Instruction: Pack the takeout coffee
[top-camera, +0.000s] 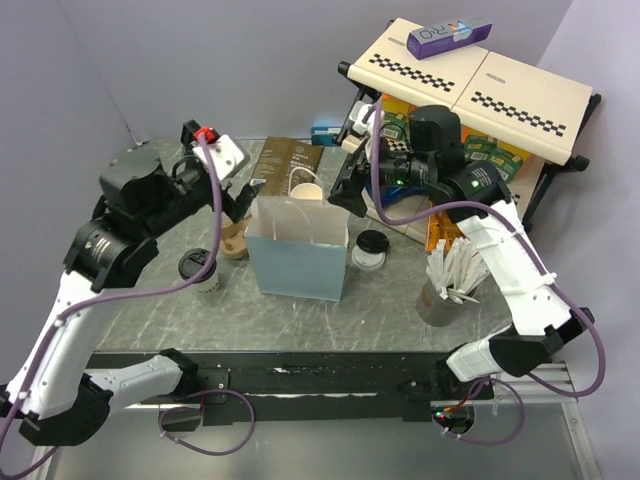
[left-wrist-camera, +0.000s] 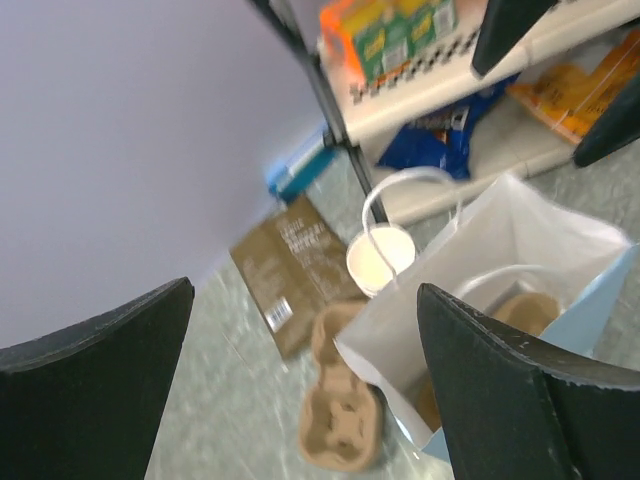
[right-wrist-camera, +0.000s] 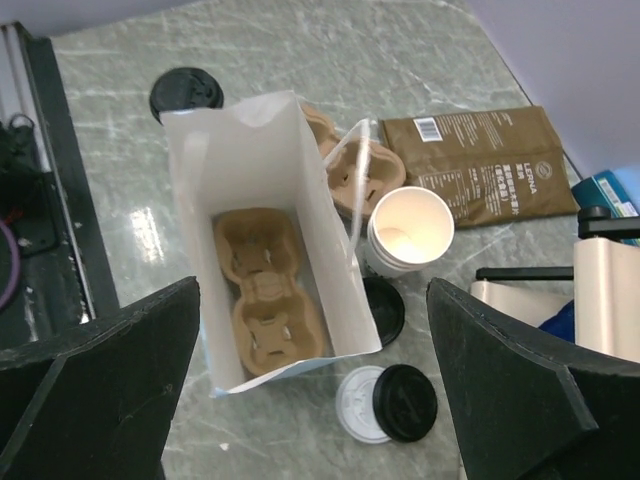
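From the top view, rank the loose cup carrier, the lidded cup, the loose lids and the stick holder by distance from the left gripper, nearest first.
1. Loose cup carrier, beside the left gripper.
2. Lidded cup, left of the bag.
3. Loose lids, right of the bag.
4. Stick holder, far right.

White arm links (top-camera: 50, 330), black joint housings (top-camera: 135, 185), purple cables (top-camera: 212, 180), broad black fingers (left-wrist-camera: 500, 390), red clip (top-camera: 205, 132)
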